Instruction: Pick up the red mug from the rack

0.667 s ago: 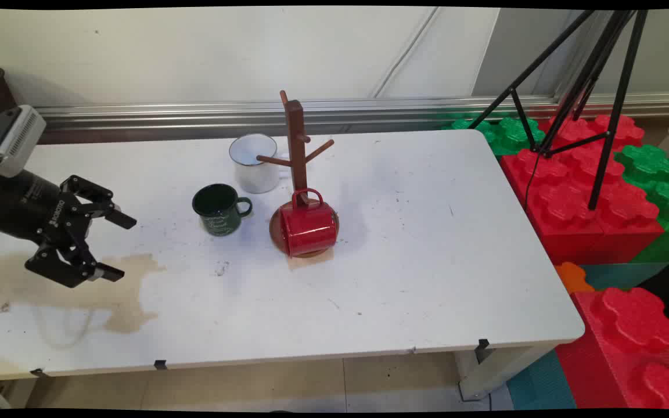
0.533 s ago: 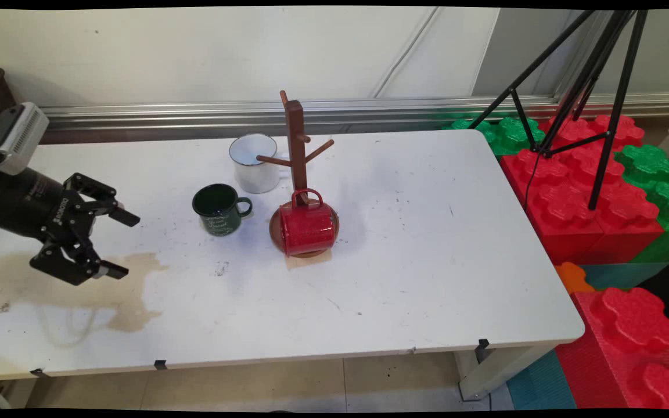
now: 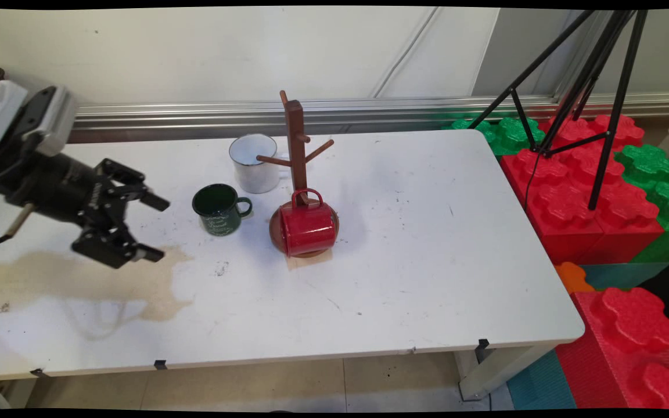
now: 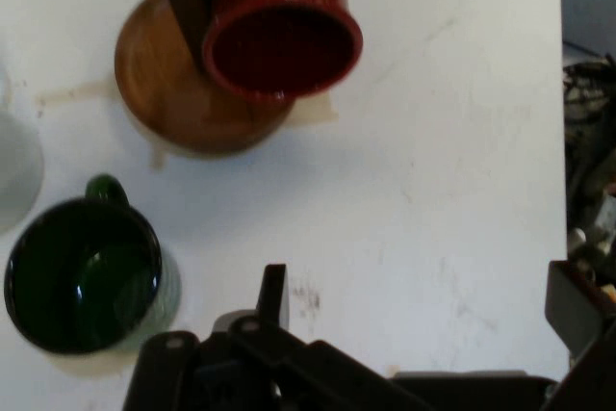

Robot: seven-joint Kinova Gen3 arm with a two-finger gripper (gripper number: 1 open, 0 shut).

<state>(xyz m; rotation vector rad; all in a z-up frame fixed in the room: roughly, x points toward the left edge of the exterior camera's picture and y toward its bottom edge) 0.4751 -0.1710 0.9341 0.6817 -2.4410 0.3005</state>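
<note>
A: Green mug is what we see nearest our gripper; it stands upright on the white table, left of the mug tree.

B: Agreed. We hold nothing, our fingers spread wide above our own brownish shadow, apart from the mug.

A: We also see a red mug hanging low on the tree over its round wooden base.

B: And a white mug stands behind the green one, beside the tree.
</note>
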